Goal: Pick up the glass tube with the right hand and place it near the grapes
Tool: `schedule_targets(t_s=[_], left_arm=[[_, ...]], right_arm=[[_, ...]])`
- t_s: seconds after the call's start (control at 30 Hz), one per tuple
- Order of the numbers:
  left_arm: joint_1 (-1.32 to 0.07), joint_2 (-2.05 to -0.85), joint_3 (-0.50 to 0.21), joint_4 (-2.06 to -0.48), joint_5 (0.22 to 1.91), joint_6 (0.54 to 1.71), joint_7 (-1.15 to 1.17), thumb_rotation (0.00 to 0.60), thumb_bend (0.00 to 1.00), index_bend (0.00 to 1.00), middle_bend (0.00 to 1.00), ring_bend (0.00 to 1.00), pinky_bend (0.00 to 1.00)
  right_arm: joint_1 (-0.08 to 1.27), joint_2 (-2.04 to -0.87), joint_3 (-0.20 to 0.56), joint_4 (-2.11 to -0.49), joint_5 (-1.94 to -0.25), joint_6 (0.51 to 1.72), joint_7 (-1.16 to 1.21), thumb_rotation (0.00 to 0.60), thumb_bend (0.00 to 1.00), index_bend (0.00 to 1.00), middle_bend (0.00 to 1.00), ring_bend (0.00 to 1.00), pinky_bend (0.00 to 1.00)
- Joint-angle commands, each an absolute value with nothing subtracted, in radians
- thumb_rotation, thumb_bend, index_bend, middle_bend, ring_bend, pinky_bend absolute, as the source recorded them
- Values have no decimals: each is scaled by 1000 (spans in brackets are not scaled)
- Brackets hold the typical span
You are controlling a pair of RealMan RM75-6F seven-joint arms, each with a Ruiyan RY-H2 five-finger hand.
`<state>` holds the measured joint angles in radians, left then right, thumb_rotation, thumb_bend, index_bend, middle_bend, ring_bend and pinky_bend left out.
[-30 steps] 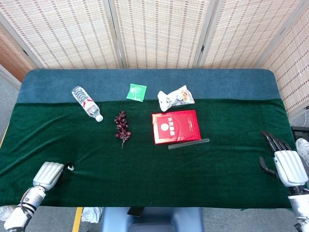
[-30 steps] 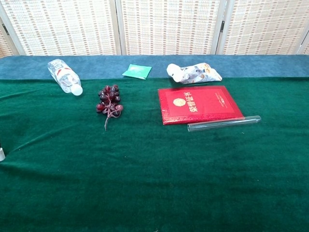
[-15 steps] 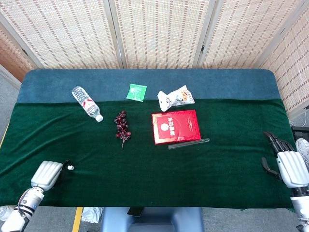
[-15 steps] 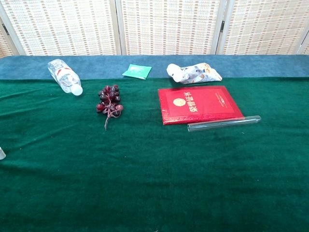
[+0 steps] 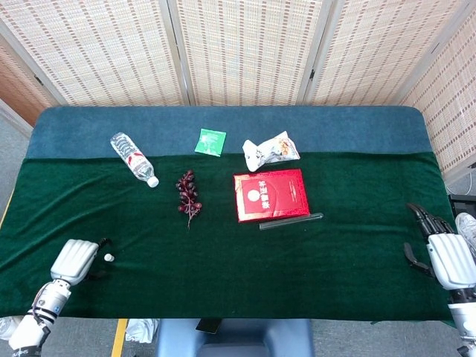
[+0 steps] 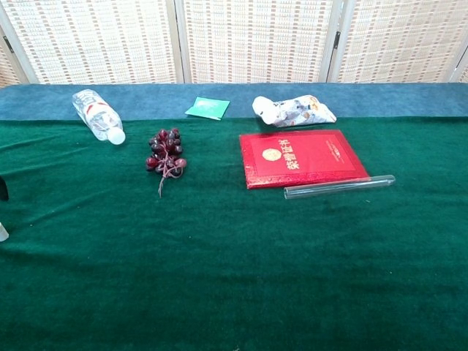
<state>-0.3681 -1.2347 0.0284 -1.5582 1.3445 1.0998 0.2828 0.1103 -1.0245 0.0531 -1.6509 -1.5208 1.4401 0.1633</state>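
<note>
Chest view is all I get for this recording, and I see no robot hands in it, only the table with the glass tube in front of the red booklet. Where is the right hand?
Observer: In the head view the right hand sits at the table's right edge, well apart from the glass tube.
Operator: Is it holding anything?
Observer: No. Its dark fingers point toward the far side of the table with nothing between them.
Operator: And the left hand?
Observer: The left hand is at the near-left corner of the green cloth, far from the grapes. I cannot tell how its fingers lie.
</note>
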Motion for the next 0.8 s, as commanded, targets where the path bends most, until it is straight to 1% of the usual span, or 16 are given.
schedule_targets(t_s=[0.03,0.27,0.33,0.43,0.57,0.8], left_arm=[[-373,-1255,25,-1541,1331,1084,278,600,225,387,1000,866,795],[-390,-1291,11,-1487,1320,1043,218,600,265,431,1000,874,800],[-394,-1299,10,-1472,1323,1036,209,600,309,447,1000,875,801],[-396,-1303,9,-1463,1323,1032,200,600,350,461,1000,875,801],[-397,-1302,11,-1457,1323,1027,200,600,375,465,1000,875,801],[-396,-1301,13,-1452,1321,1023,190,600,392,484,1000,874,801]], right_arm=[[110,-1024,53,-1651,-1520,1439,163,600,557,0,129,192,196],[114,-1024,54,-1654,-1518,1431,163,600,556,0,129,192,196],[113,-1024,54,-1654,-1518,1432,162,600,557,0,129,193,196],[111,-1022,54,-1657,-1515,1433,160,600,557,0,129,196,196],[111,-1022,54,-1657,-1513,1431,159,600,556,0,130,199,196],[113,-1024,55,-1659,-1511,1426,156,600,557,0,130,201,196]])
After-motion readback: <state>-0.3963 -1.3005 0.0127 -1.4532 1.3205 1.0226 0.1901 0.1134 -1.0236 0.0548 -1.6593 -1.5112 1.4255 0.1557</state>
